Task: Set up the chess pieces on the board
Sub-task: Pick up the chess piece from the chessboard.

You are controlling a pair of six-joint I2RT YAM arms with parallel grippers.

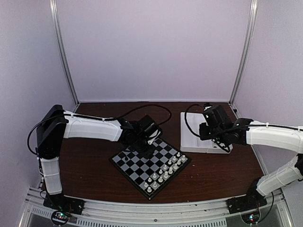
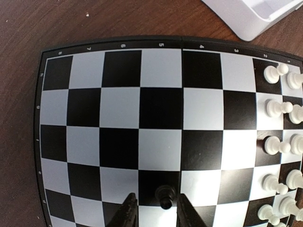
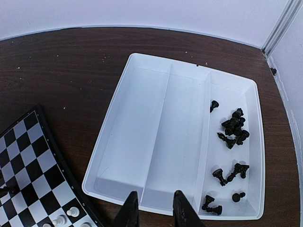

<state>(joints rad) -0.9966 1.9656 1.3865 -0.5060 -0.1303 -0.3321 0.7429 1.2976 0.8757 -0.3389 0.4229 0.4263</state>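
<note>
Noted: left claw [image 2: 156,201] straddled a black pawn [image 2: 165,197], narrow, not touching; right claw [image 3: 154,195] narrow, empty. I judged the pawn light, rigid, slick: pinch low on its body.

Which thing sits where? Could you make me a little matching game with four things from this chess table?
Things:
1. white chessmen
2. loose black chess pieces
3. lone black piece
4. right end effector

Places:
A. between the fingers of the left end effector, on a dark square of the board
B. above the near rim of the white tray
C. lying in one end compartment of the tray
D. in two rows along one edge of the board

Pairs: 1-D, 2-C, 3-A, 4-B.
</note>
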